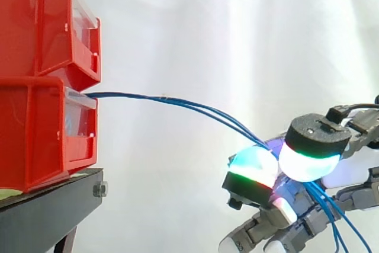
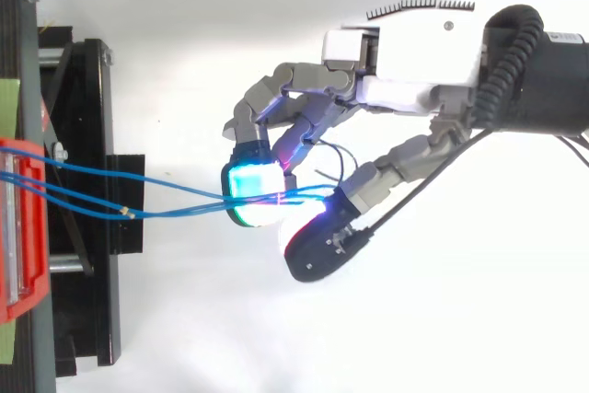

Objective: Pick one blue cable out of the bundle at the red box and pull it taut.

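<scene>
robot hand (image 2: 419, 57) comes in from the right with its fingers curled, two glowing pads pressed together on the blue cables (image 1: 177, 102). in the side view one pad (image 1: 251, 167) shows cyan over green, and the other (image 1: 311, 158) glows white with a green rim under its black cap. more than one blue strand runs into that pinch, though i cannot tell the exact number held.

the strands leave the front opening of the lower red box (image 1: 35, 134) and slope down in a shallow curve to the hand, not quite straight. past the pinch, loose blue ends hang down toward the bottom edge.

a second red box (image 1: 41, 22) sits stacked on the first, both on the black stand (image 1: 47, 205), with the white curtain (image 1: 207, 28) behind.
</scene>
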You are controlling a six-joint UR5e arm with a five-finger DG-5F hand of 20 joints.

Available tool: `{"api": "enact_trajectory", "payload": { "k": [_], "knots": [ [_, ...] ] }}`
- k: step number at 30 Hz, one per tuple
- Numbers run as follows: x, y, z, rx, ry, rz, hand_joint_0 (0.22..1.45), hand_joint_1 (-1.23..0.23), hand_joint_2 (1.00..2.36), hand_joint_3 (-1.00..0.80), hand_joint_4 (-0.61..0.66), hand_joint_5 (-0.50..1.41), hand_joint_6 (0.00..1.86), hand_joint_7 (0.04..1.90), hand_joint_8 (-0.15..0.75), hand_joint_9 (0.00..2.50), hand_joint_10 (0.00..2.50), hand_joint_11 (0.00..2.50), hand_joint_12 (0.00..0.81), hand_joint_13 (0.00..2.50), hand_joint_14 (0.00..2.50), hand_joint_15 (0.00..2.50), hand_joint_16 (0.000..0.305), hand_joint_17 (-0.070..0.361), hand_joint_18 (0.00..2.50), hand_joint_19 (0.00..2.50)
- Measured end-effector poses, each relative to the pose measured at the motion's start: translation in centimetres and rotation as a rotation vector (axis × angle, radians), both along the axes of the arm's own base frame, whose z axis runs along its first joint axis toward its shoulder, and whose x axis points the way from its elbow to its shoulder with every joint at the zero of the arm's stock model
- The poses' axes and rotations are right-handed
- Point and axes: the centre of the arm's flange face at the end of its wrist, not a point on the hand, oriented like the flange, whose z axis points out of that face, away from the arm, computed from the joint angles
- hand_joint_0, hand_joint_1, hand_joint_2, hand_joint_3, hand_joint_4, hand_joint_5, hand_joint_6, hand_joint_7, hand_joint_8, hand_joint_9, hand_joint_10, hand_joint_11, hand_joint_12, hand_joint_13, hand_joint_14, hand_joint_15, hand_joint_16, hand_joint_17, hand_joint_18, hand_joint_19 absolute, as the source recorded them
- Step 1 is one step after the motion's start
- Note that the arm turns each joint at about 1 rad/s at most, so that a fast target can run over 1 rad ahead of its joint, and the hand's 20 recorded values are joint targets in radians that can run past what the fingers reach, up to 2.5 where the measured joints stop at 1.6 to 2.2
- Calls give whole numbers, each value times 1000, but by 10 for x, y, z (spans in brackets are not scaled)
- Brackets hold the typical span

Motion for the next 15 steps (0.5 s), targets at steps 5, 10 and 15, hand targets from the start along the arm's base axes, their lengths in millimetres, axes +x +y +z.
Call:
{"api": "enact_trajectory", "payload": {
  "k": [5,10,15],
  "knots": [
    [0,0,0,1,-1,0,495,-777,1000,-500,84,-151,865,1016,356,847,12,831,379,371,5,130,56,127,495,251],
    [0,0,0,2,-2,0,545,-666,1000,-500,65,-145,845,1048,343,852,14,799,364,364,5,133,53,120,468,273],
    [1,0,3,7,-6,-2,580,-708,1018,-236,46,-144,844,1132,340,857,15,814,356,367,6,139,52,117,459,279]
  ]
}}
